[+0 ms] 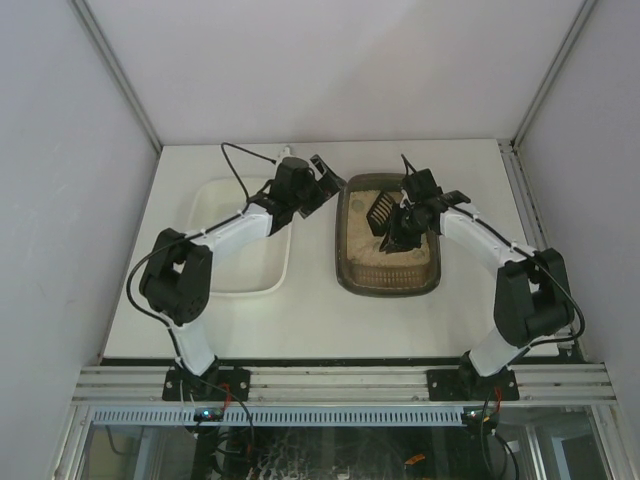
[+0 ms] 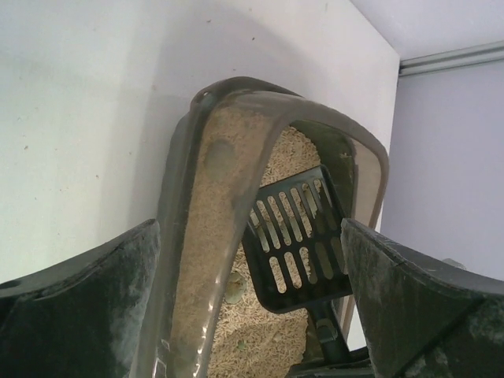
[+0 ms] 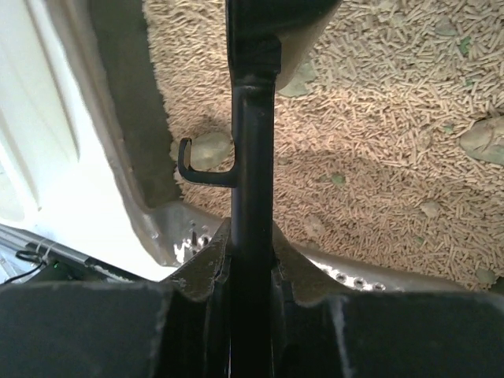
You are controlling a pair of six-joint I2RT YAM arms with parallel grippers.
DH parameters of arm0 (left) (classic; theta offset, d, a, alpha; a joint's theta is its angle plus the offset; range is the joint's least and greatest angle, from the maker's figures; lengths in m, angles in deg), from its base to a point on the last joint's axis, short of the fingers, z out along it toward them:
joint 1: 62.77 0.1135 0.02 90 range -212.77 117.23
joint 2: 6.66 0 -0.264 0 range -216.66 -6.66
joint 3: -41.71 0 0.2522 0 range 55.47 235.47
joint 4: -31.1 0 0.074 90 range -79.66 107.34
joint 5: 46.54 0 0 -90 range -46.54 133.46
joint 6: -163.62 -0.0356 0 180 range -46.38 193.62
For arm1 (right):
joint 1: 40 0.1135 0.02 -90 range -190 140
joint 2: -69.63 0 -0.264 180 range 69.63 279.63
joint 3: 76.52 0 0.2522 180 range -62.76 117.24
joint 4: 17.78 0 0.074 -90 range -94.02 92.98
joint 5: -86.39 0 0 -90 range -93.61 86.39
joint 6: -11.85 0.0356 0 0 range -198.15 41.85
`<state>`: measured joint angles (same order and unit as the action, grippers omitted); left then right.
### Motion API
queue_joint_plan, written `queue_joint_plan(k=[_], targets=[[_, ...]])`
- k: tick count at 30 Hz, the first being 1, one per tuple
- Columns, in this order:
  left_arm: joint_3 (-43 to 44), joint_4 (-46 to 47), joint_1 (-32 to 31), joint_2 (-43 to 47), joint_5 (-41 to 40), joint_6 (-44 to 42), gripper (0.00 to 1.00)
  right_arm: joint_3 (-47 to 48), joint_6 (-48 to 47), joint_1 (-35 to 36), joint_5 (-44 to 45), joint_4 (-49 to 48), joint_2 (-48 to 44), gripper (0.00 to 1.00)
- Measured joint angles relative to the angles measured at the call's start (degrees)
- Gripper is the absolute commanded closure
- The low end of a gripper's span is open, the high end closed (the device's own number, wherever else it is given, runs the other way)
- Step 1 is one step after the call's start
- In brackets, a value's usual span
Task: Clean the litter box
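The litter box (image 1: 388,268) is a dark brown tray of pale pellets right of the table's middle. My right gripper (image 1: 408,224) hangs over it, shut on the handle of the black slotted scoop (image 1: 381,208), whose head is raised over the far left part of the litter. In the right wrist view the gripper (image 3: 250,236) clamps the handle (image 3: 252,134) above pellets and greenish clumps (image 3: 482,140). My left gripper (image 1: 323,184) is open at the box's far left corner. In its wrist view the gripper (image 2: 248,236) straddles the box rim (image 2: 183,213), with the scoop (image 2: 295,236) beyond.
A white tray (image 1: 232,282) lies left of the litter box, under the left arm. Enclosure walls stand along the table's left, right and far edges. A small hook (image 3: 191,169) juts from the scoop handle.
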<state>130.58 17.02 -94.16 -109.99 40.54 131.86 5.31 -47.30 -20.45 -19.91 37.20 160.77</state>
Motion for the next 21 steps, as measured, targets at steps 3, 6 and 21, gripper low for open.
queue_joint_plan(k=[3, 6, 21], targets=[[0.0, 0.0, 0.0, -1.5, -0.1, 2.0, 0.00, 0.0, 0.1, 0.1, 1.6, -0.5, 1.9, 1.00], [0.0, 0.0, 0.0, -2.5, 0.0, 3.6, 0.00, 0.0, 0.1, 0.5, 3.1, -1.1, 2.3, 1.00], [0.0, 1.4, 0.0, -2.7, -0.1, 5.2, 0.00, 4.7, 3.0, 1.5, 2.2, -6.6, 9.2, 1.00]])
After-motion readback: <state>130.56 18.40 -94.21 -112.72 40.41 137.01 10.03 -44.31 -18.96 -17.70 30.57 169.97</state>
